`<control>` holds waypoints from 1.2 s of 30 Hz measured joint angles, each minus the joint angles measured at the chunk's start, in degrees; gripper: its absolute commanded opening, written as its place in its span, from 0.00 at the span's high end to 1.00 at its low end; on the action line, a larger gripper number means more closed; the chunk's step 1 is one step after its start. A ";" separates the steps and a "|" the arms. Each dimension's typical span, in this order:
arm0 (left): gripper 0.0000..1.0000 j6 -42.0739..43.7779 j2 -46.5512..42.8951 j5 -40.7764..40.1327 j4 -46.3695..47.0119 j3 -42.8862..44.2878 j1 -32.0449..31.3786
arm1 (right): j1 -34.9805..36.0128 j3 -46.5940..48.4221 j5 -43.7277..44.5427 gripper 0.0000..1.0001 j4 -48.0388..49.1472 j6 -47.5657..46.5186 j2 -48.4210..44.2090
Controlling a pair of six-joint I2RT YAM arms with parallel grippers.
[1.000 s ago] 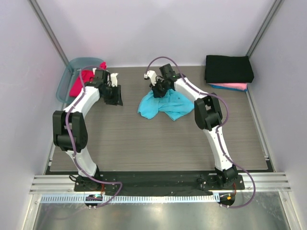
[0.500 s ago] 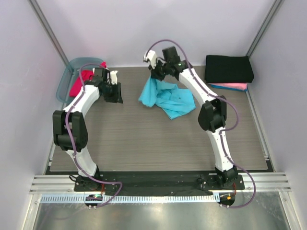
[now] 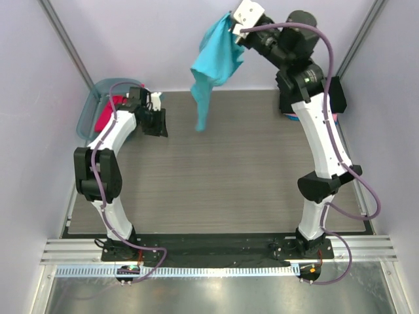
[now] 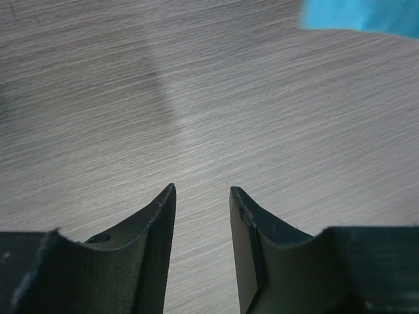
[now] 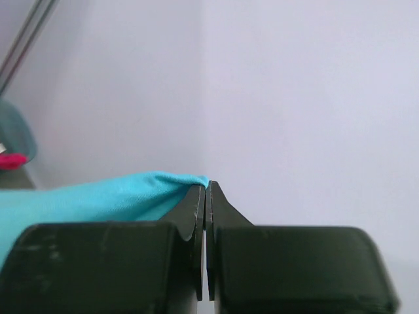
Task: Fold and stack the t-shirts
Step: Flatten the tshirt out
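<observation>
My right gripper (image 3: pixel 230 25) is raised high at the back, shut on the turquoise t-shirt (image 3: pixel 213 65), which hangs down from it above the table. In the right wrist view the turquoise t-shirt (image 5: pixel 98 196) drapes left from the pinched fingertips (image 5: pixel 207 186). My left gripper (image 3: pixel 160 124) hovers open over the table's back left, next to the tub; its fingers (image 4: pixel 154 222) have only bare table between them. A red-magenta t-shirt (image 3: pixel 108 114) lies in the tub. A folded black t-shirt (image 3: pixel 337 91) lies on a pink one (image 3: pixel 334 118) at the back right, partly behind the right arm.
A translucent blue-grey tub (image 3: pixel 91 104) stands at the back left corner. Pale walls close in the back and both sides. The wood-grain table (image 3: pixel 216 190) runs to a metal rail at the near edge.
The right gripper has lifted the turquoise t-shirt off the table, rising up and back; the shirt now hangs free. The left arm has stayed where it was.
</observation>
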 measured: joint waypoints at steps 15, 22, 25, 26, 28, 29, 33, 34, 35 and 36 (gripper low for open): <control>0.53 7.78 -1.99 6.21 -1.01 1.36 -7.30 | 1.81 -26.71 8.35 0.99 6.64 -9.27 -10.05; 0.51 13.86 3.30 7.39 -1.86 -0.90 -15.06 | 0.13 -39.19 10.86 0.99 4.15 -6.99 -5.90; 0.50 15.02 3.34 7.32 -2.62 -4.15 -14.60 | -1.51 -39.98 11.47 0.99 3.43 -5.92 -4.04; 0.50 15.15 3.43 7.28 -2.73 -4.79 -14.51 | -2.05 -39.98 11.65 0.99 3.58 -5.42 -3.72; 0.50 15.30 4.22 7.15 -2.73 -4.94 -14.36 | -3.45 -39.87 12.02 0.99 3.80 -4.42 -3.19; 0.50 15.30 4.94 6.99 -2.67 -4.72 -14.36 | -4.04 -39.65 12.20 0.99 3.87 -3.93 -2.99; 0.50 14.97 10.38 6.88 -2.43 -2.16 -14.38 | -6.14 -38.86 12.52 0.99 3.98 -2.60 -2.23; 0.50 14.82 11.76 6.88 -2.27 -1.51 -14.40 | -6.47 -38.82 12.57 0.99 3.96 -2.36 -2.14; 0.51 14.75 13.18 6.88 -2.03 -0.96 -14.40 | -6.78 -38.75 12.59 0.99 3.96 -2.14 -2.10; 0.53 14.47 14.05 7.37 -2.62 0.17 -14.40 | -7.02 -38.75 12.61 0.99 3.96 -1.95 -2.05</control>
